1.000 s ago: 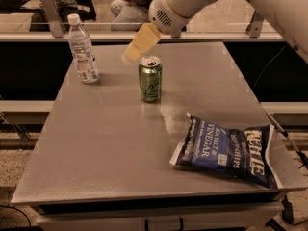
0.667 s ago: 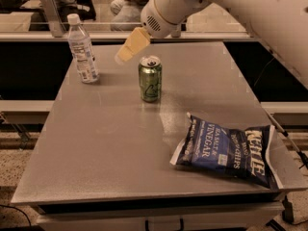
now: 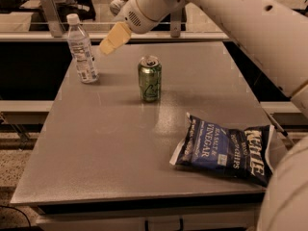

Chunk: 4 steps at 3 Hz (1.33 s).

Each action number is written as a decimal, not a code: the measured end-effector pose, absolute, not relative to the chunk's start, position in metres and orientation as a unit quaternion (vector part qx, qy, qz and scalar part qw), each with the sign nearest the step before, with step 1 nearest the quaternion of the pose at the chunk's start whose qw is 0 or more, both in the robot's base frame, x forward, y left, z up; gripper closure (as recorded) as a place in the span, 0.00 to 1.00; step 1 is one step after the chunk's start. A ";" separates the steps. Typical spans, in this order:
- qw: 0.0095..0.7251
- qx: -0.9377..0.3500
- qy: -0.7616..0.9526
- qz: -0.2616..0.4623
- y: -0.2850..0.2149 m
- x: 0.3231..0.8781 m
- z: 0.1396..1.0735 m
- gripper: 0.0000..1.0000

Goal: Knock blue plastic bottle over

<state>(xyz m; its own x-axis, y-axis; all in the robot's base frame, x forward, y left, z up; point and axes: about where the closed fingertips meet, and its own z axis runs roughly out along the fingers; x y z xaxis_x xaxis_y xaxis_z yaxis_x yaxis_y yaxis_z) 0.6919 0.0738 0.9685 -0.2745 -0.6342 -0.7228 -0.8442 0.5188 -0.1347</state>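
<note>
The gripper [image 3: 114, 38] hangs above the far left part of the grey tabletop [image 3: 106, 153] at the end of a thick white arm [image 3: 231, 18] that reaches in from the upper right. It shows as a single pale yellow wedge pointing down and to the left, and I cannot tell whether it is spread or pressed together. Just to the left of the gripper, apart from it, the blue plastic bottle [image 3: 82, 49] stands upright with its white cap on. Nearer the camera and to the right of the gripper a green soda can [image 3: 149, 78] stands upright. Well off to the gripper's right and much nearer, a dark blue chip bag [image 3: 221, 148] lies flat by the tabletop's front right edge.
</note>
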 end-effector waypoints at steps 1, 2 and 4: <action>0.387 -0.475 0.775 0.157 0.101 0.702 0.971 0.00; 0.394 -0.482 0.764 0.167 0.126 0.713 0.972 0.00; 0.400 -0.494 0.748 0.188 0.175 0.724 0.968 0.00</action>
